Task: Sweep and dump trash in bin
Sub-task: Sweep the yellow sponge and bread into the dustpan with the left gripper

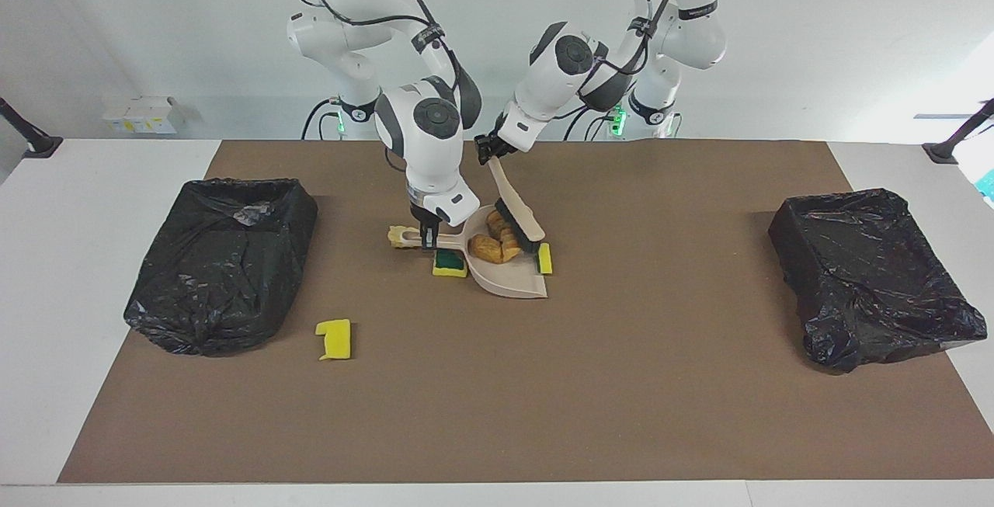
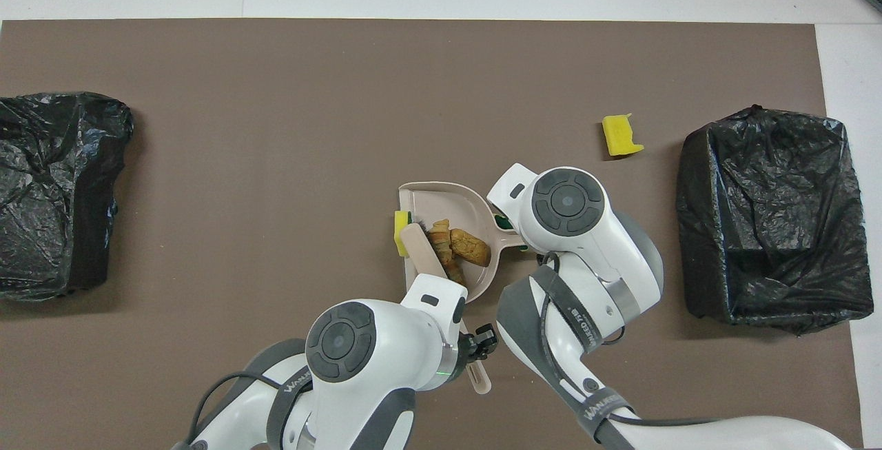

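Brown mat point(image 1: 621, 383), unlabelled black bins point(image 1: 221, 262)

Counts: black-lined bins, two point(image 1: 221, 262) point(image 1: 874, 274). Beige dustpan, one point(image 1: 509, 280). Hand brush, one point(image 1: 516, 212). Plain yellow sponge pieces, two point(image 1: 335, 339) point(image 1: 546, 258). Green-topped sponge wedge, one point(image 1: 450, 262). Brown bread-like lumps in dustpan: clustered, about three point(image 1: 497, 243), exact number unclear. Pale scrap by dustpan handle, one point(image 1: 401, 237). Robot arms, two.
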